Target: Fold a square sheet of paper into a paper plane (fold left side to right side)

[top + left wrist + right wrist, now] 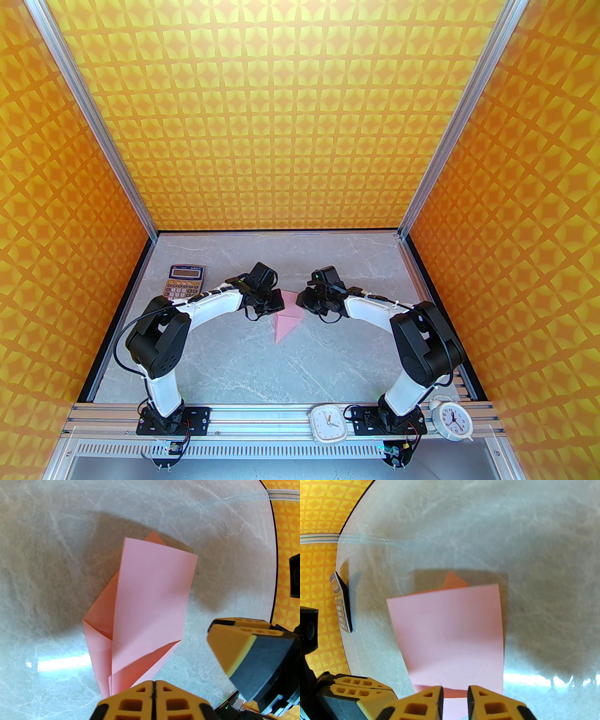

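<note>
Left wrist: left hand [153,685] clamps the paper [150,597] edge, flap raised for the rightward fold. Right hand [454,692], fingers slightly apart, looks poised to pin it.

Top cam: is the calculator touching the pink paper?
No, the calculator lies well off to the left of the pink paper, clearly apart from it.
</note>
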Motion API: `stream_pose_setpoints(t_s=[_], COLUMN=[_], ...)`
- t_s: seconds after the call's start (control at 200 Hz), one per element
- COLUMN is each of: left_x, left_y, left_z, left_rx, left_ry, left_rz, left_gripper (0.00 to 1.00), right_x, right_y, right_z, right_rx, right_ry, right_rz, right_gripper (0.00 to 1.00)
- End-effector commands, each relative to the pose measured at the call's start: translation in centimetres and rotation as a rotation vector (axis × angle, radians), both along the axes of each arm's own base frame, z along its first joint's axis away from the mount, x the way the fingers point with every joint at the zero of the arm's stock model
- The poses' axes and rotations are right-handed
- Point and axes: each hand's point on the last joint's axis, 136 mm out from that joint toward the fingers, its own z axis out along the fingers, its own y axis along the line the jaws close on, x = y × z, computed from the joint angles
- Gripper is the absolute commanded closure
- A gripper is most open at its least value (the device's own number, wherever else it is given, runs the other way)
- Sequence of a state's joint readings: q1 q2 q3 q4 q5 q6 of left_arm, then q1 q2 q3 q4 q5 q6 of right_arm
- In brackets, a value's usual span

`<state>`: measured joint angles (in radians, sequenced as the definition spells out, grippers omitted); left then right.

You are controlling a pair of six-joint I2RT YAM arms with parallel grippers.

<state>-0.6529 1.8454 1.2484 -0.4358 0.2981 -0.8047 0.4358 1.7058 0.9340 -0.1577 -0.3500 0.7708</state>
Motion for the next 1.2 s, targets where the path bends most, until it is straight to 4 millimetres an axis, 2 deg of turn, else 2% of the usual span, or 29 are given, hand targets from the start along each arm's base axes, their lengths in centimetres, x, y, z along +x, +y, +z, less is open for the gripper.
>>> stream_pose_setpoints(t_s=[0.0, 0.065, 0.15, 0.32, 0.6, 0.64, 0.77, 0.935, 1.195], left_x=[-0.7, -1.0, -1.3, -1.4, -1.7, -0.9, -1.2, -1.4, -1.6], left_y=[-1.0, -1.8, -2.3, -1.9, 0.4, 1.4, 1.6, 1.7, 1.9], left_z=[2.0, 2.2, 1.5, -0.8, -4.0, -4.5, -6.0, -6.8, -7.5], left_rx=[0.019, 0.009, 0.010, 0.068, 0.141, 0.145, 0.157, 0.149, 0.134], left_ry=[-0.054, -0.065, -0.044, -0.011, 0.017, 0.023, 0.036, 0.042, 0.055], left_rz=[-0.073, -0.121, -0.164, -0.214, -0.250, -0.227, -0.227, -0.204, -0.164], left_gripper=[0.93, 0.93, 0.94, 0.96, 0.96, 0.96, 0.95, 0.95, 0.96], right_x=[-0.2, -0.2, -0.1, 0.1, -0.2, -0.3, -0.5, -1.3, -3.2], right_y=[0.9, 1.4, 1.4, 1.5, 1.1, 1.1, 0.5, -0.2, 0.2], right_z=[-0.6, -1.3, -1.8, -1.8, -1.2, -1.1, -0.3, 0.3, -1.3], right_rx=[0.056, 0.075, 0.071, 0.067, 0.056, 0.053, 0.036, 0.025, 0.067], right_ry=[0.024, 0.046, 0.056, 0.055, 0.047, 0.047, 0.031, 0.024, 0.074], right_rz=[0.012, 0.021, 0.020, 0.024, 0.023, 0.021, 0.011, -0.003, -0.032], right_gripper=[0.80, 0.84, 0.87, 0.87, 0.75, 0.74, 0.71, 0.68, 0.63])
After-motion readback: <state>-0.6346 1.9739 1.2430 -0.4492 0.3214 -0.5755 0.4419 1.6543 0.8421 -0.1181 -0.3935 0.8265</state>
